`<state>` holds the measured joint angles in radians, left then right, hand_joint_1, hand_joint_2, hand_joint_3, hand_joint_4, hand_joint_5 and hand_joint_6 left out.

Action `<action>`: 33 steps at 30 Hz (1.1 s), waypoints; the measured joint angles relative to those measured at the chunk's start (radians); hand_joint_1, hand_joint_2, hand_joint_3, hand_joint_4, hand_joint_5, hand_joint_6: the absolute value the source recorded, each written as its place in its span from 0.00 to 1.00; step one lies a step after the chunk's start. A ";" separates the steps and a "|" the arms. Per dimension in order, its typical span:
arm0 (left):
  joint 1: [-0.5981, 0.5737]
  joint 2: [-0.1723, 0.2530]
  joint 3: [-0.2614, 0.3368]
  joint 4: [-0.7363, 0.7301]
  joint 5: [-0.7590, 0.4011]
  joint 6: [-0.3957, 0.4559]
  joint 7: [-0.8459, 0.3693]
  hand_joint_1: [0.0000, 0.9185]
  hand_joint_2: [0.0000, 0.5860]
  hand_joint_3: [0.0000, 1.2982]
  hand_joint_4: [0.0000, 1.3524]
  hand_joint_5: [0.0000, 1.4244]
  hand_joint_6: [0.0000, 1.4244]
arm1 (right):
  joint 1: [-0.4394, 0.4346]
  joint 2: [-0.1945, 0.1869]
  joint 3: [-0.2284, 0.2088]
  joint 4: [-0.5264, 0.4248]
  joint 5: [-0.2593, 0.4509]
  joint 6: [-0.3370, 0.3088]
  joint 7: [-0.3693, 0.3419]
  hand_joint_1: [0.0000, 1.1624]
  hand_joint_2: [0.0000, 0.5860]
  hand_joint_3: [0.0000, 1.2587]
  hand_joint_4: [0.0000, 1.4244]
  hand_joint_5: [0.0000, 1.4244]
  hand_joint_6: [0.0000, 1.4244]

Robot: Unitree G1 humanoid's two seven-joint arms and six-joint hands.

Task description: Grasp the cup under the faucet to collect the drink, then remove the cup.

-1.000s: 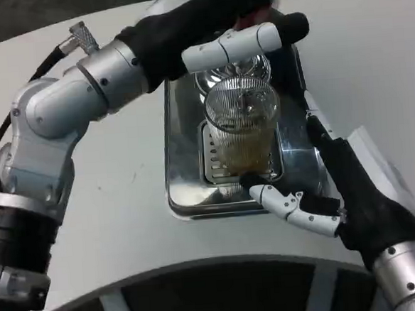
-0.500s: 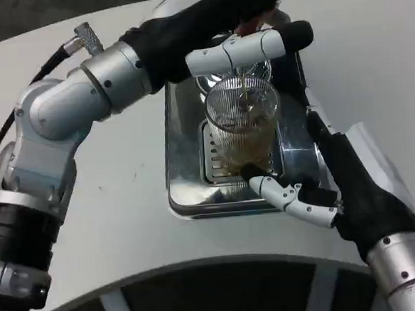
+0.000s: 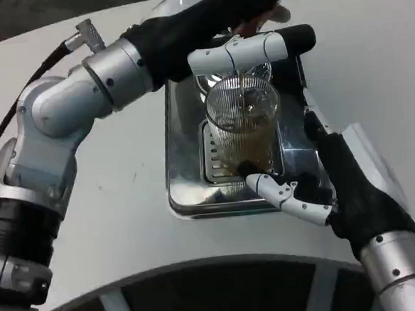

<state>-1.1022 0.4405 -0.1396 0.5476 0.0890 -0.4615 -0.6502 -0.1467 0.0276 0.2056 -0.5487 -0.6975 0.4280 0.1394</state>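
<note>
A ribbed glass cup (image 3: 242, 124) stands upright on the slotted grate of a steel drip tray (image 3: 182, 150) on the white tabletop (image 3: 125, 204), its long axis vertical and its open mouth facing up toward the faucet (image 3: 239, 73) above, partly hidden by the left arm. Over the past second the amber drink in the cup has stood well up the glass, its level little changed, while the cup itself has stayed put on the grate, so the collecting step looks well advanced and the lift-away looks close. The right hand (image 3: 316, 187) has crept a little nearer from the near right: a white-and-black finger (image 3: 281, 193) now reaches to the foot of the cup, but whether it touches the glass cannot be made out, and the hand does not appear to have a hold on it, its fingers spread rather than wrapped. The left hand (image 3: 248, 24) remains stretched over the top of the dispenser, one long finger lying across just above the cup's rim; what it presses or grips up there cannot be told from where one stands.
</note>
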 measured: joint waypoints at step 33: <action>-0.014 -0.012 0.000 0.033 -0.001 -0.015 0.000 0.00 0.18 0.10 0.00 0.00 0.15 | -0.113 0.038 0.049 0.210 0.059 0.025 -0.214 0.58 0.40 0.00 0.00 0.00 0.00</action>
<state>-1.1159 0.4285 -0.1397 0.5806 0.0885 -0.4764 -0.6503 -0.2598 0.0659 0.2542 -0.3388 -0.6381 0.4529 -0.0748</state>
